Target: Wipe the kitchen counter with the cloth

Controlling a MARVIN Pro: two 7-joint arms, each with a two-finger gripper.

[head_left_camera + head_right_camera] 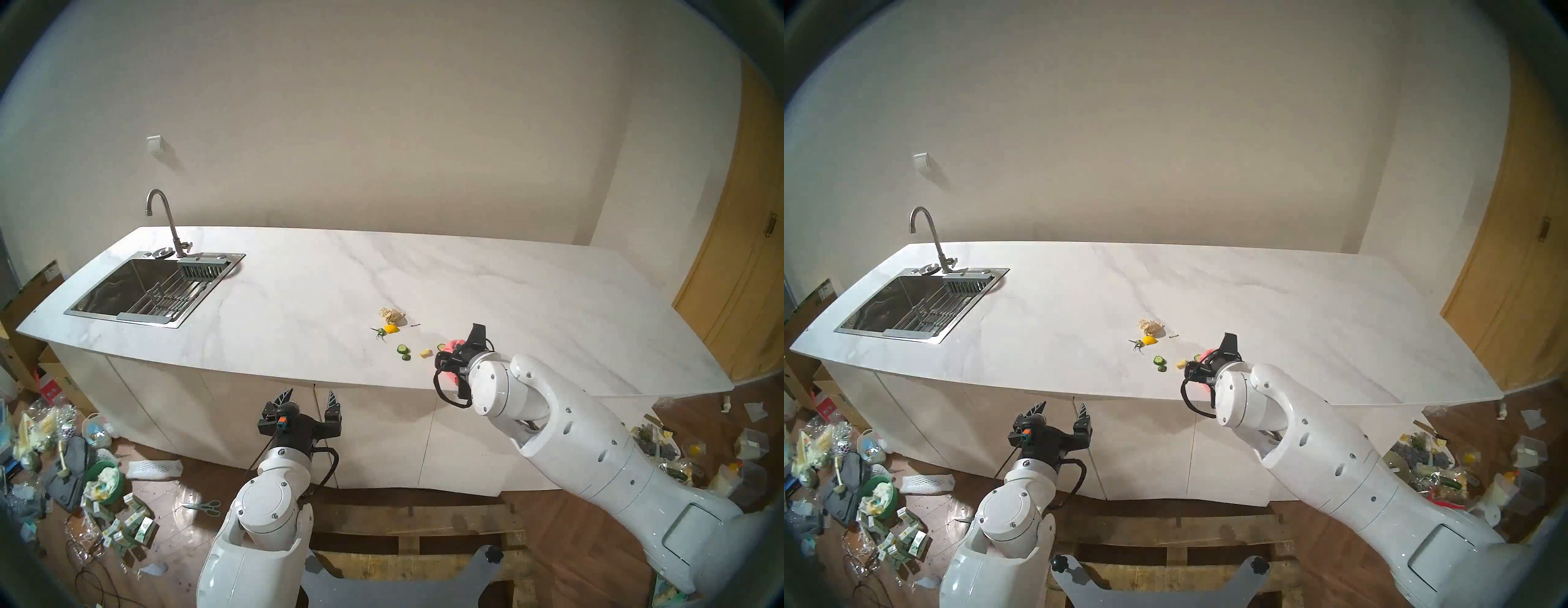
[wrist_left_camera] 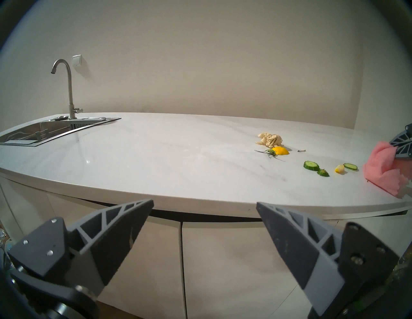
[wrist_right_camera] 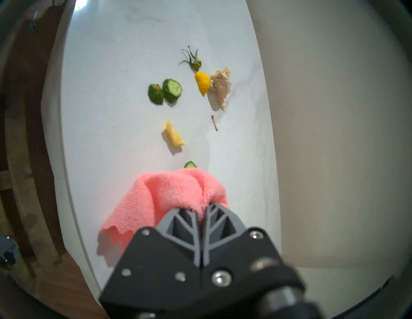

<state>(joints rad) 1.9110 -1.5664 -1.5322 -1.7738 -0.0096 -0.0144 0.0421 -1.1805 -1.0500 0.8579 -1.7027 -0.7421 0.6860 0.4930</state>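
White marble-look kitchen counter [image 1: 488,271] with grey veins spans mid-frame in the head views, its inset steel sink [image 1: 140,293] at left. Right gripper [image 3: 201,206], jaws clamped together on the salmon-pink zigzag-edged fabric cloth [image 3: 169,196], sits right of centre; the cloth drapes onto the counter near its front edge. Green cucumber slices [image 3: 171,90], yellow lemon wedge [image 3: 175,137] and beige crumpled wad [image 3: 220,85] lie beyond. Left gripper [image 1: 309,395], lower centre, jaws apart, hangs before the white cabinets [image 1: 178,407].
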